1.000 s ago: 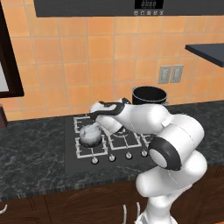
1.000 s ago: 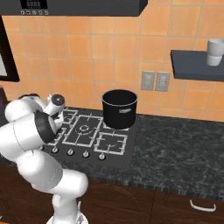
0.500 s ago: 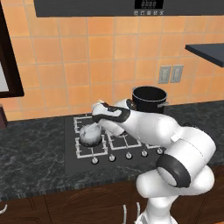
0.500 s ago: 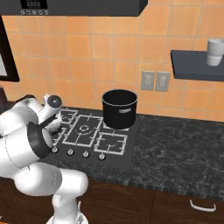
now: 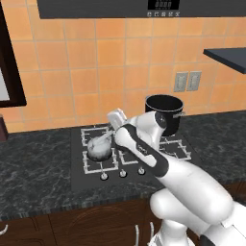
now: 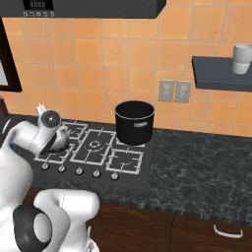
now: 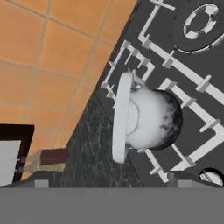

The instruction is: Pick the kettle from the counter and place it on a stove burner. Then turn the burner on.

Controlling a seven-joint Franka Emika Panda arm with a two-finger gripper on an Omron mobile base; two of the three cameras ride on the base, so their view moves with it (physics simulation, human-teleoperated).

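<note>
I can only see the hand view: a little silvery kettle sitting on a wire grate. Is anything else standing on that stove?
Observer: Yes, a tall black cylindrical pot stands on the back right grate, well apart from the small squat silvery-grey kettle.
Operator: Is the robot holding the kettle?
Observer: No. In the left base view the gripper hovers just above it, not gripping it.
Operator: How would the flame get lit?
Observer: Five small round knobs line the black cooktop's front edge.
</note>
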